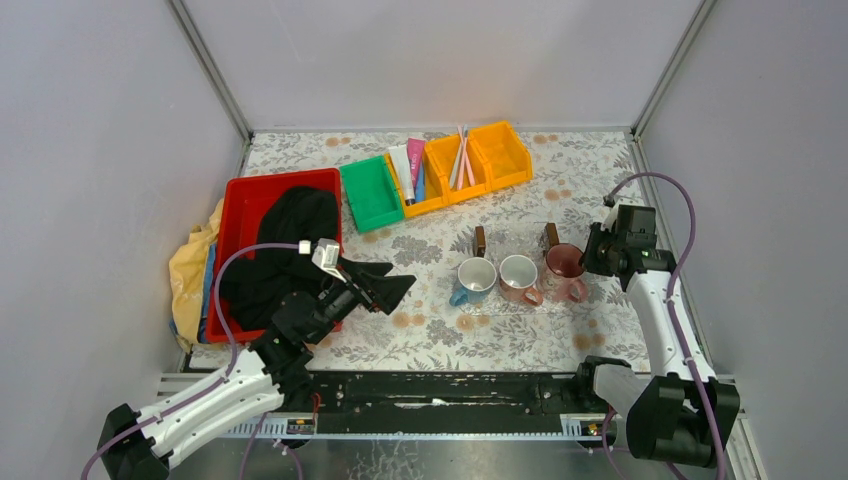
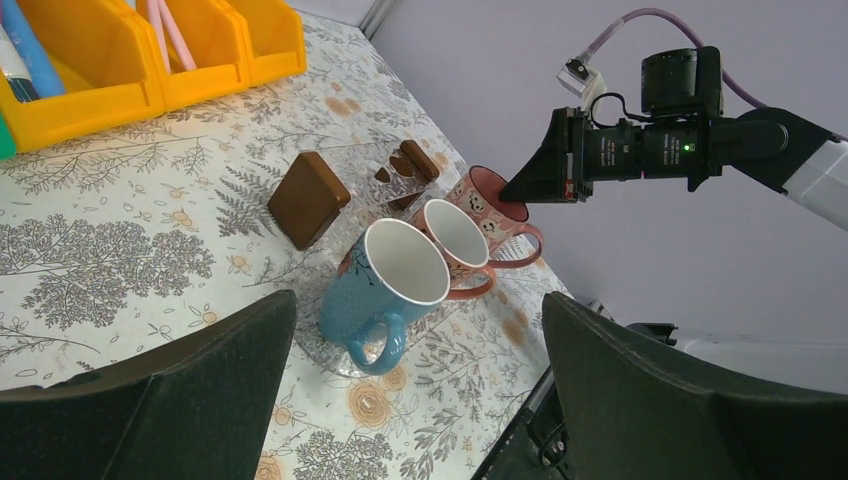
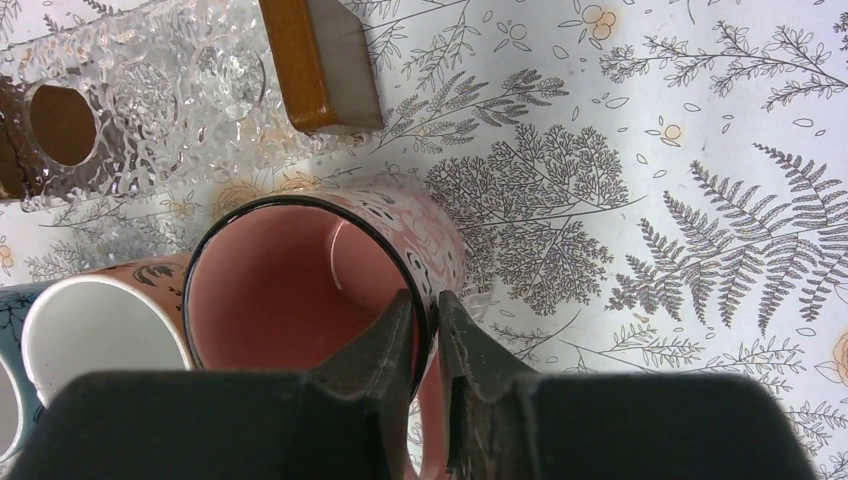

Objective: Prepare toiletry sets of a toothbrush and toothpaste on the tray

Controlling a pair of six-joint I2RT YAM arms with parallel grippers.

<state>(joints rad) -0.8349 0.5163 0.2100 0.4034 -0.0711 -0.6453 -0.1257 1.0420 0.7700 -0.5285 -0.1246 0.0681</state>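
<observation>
- Pinching the rim of the dark pink mug (image 3: 290, 290) with the right gripper (image 3: 425, 305): one finger inside the cup, one outside, jaws narrow with only the mug wall between them.
- Standing upright in a row with that mug: a pale pink mug (image 3: 100, 340) touching it and a blue mug (image 2: 375, 290) at the far end, handles toward the arms.
- Lying just behind the mugs: the clear patterned tray (image 3: 150, 100), reaching under the blue mug in the left wrist view, with a brown block (image 3: 315, 60) at its edge.
- Hovering over the table (image 1: 600, 170) to the left of the mugs: the left gripper (image 1: 398, 277), jaws spread wide, nothing between them.
- Leaning in the middle compartment of the yellow bin (image 1: 505, 150) at the back of the table: the toothbrushes (image 1: 462, 155), well apart from the tray and both grippers.
- Resting in that bin's left compartment, next to the green bin (image 1: 370, 195): the toothpaste tubes (image 1: 410, 168).
- Sitting at the far left: a red bin (image 1: 250, 190) holding a black cloth (image 1: 290, 240).
</observation>
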